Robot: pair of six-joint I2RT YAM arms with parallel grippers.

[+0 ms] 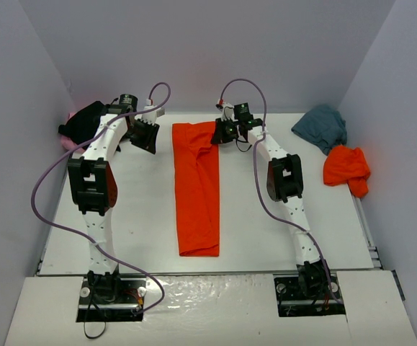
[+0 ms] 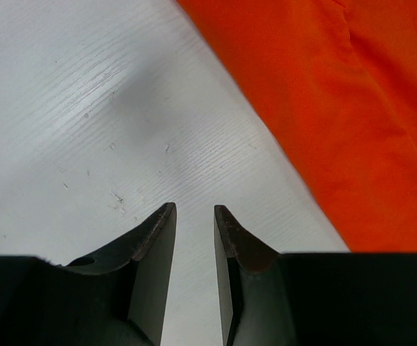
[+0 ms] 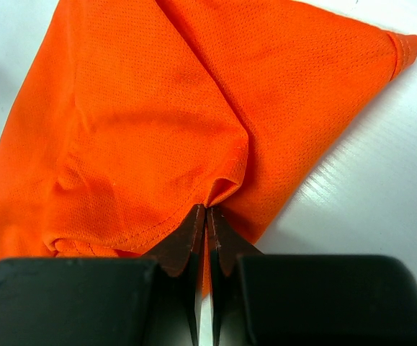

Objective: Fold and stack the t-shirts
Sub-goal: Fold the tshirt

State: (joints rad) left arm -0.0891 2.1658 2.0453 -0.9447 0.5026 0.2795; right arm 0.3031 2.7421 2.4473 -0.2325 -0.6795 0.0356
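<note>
A bright orange-red t-shirt (image 1: 197,187) lies as a long folded strip down the middle of the table. My right gripper (image 1: 222,132) is at its far right corner. In the right wrist view that gripper (image 3: 206,209) is shut on a pinched bit of the shirt's hemmed edge (image 3: 179,108). My left gripper (image 1: 145,137) hovers over bare table to the left of the strip's far end. Its jaws (image 2: 194,209) are a little apart with nothing between them, and the orange cloth (image 2: 338,108) lies to their right.
A black t-shirt (image 1: 86,121) is bunched at the back left with a pink one (image 1: 68,140) showing under it. A teal-grey t-shirt (image 1: 322,126) and a second crumpled orange-red one (image 1: 346,169) lie at the back right. Grey walls enclose the table (image 1: 143,216).
</note>
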